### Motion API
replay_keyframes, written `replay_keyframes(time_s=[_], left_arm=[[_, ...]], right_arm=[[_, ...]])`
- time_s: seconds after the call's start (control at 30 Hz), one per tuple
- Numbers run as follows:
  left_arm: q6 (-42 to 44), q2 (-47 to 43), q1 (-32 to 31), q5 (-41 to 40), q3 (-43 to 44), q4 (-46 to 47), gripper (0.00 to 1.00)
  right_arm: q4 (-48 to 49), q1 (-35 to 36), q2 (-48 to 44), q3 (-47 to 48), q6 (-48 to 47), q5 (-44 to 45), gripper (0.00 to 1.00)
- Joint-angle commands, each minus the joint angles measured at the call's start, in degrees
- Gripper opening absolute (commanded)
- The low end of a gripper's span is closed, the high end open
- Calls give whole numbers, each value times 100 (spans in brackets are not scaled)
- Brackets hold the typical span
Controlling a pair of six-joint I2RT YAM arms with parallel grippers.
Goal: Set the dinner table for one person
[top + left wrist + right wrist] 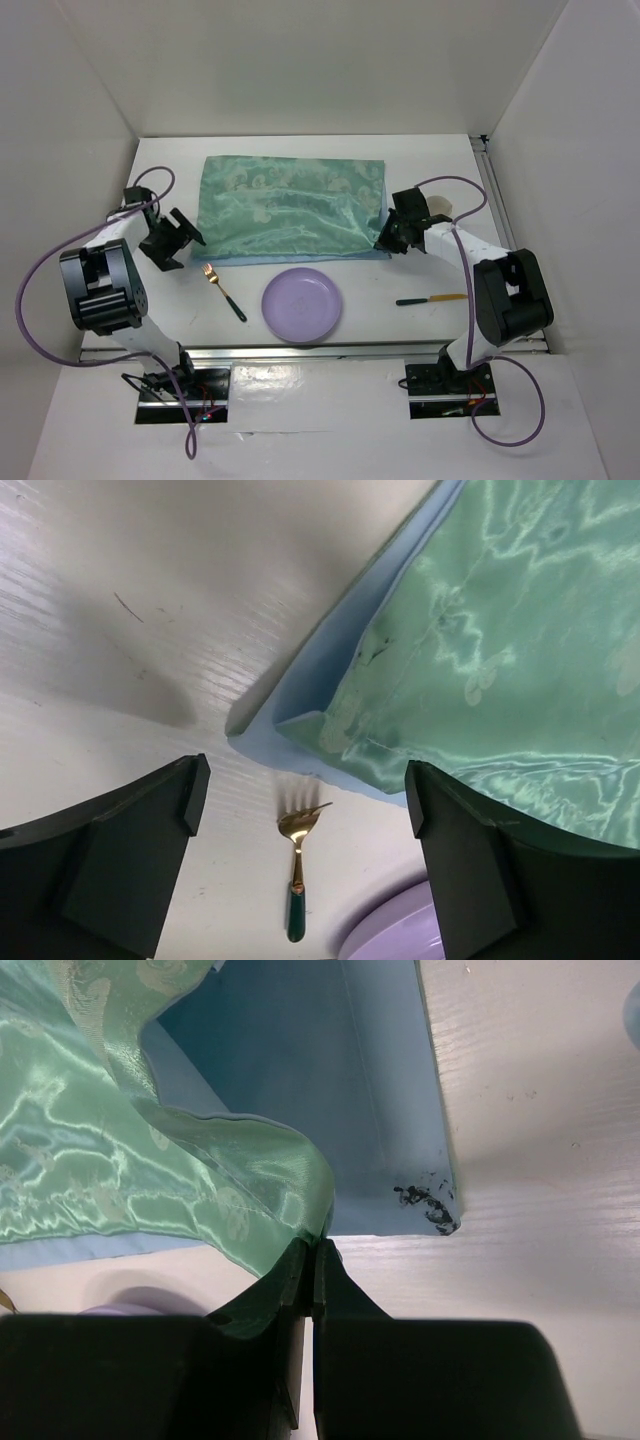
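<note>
White laminate fills the middle of the overhead view. The dinner table [420,165] lies flat, its long axis running left to right across the frame, with a metal rail [300,350] along its lower edge. A green cloth [290,208] is spread at upper centre. Below it a purple plate [302,304] shows only its own plain surface. A fork [224,291] lies to the plate's left with its tines toward the upper left, and a gold utensil [432,298] with a dark handle lies almost level to its right. The left gripper [178,243] hangs just left of the cloth's lower left corner, and the right gripper [386,238] sits at its lower right corner. The left wrist view adds what the overhead one cannot: that claw stands wide with nothing between its fingers. It also shows that the cloth has a blue lining [310,680], folded at the corner, with the fork just below. In the right wrist view the jaws are pinched tight on a raised fold of the cloth, near a dark smudge [430,1205] on the lining's corner.
</note>
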Motion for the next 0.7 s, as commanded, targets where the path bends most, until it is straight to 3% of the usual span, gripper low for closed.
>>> replay_keyframes(time_s=[0.0,0.17,0.3,0.37,0.43,0.5,0.57,0.6,0.67], left_arm=[[-17,242,37,62,115,57,98],[-96,690,37,45,211,285,79],[-149,893,37,45,211,285,76],[-201,893,37,-17,141,285,68],[-202,955,37,-17,141,285,57],[-202,955,37,-17,141,233,36],[-202,955,37,-17,210,172,20],[-150,903,37,-78,211,119,1],[-149,902,37,-139,342,13,0]], right_arm=[[-45,59,28,141,-33,44,6],[-45,59,28,202,-33,44,6],[-45,59,81,255,-33,44,6],[-45,59,81,307,-33,44,6],[-45,59,81,308,-33,44,6],[-45,59,81,308,-33,44,7],[-45,59,81,308,-33,44,7],[-115,59,81,308,-33,44,10],[-211,59,81,308,-33,44,17]])
